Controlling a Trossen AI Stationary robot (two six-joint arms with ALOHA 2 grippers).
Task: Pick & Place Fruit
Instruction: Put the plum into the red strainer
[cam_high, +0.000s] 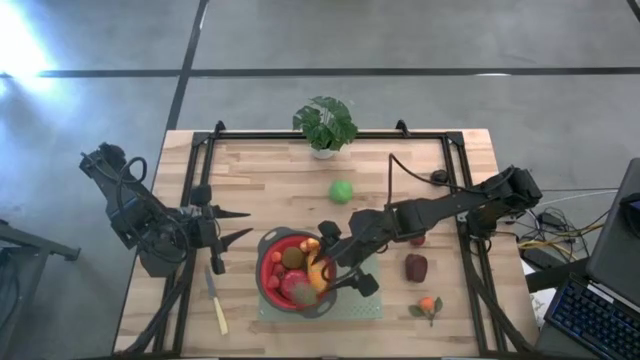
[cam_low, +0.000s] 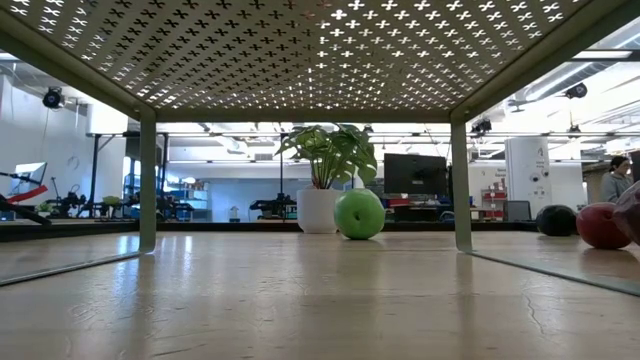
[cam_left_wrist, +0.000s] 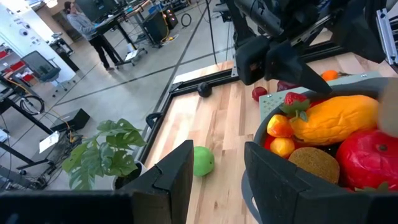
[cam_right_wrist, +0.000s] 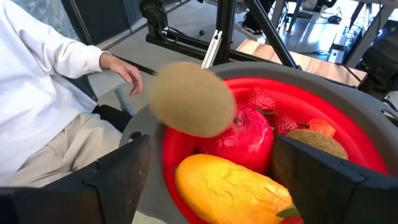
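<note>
A robotics lab or open workshop floor. The wooden table (cam_high: 300, 180) stands on polished grey concrete floor (cam_high: 400, 40) marked with dark lines. Beyond the table, the low view shows a long open room with strip lights, monitors (cam_low: 414, 174) and benches of equipment. Past the plant (cam_left_wrist: 106, 152) on the table's far edge, a person (cam_left_wrist: 93, 31) stands at a desk among cables and stands. A laptop (cam_high: 600, 290) sits just right of the table.
</note>
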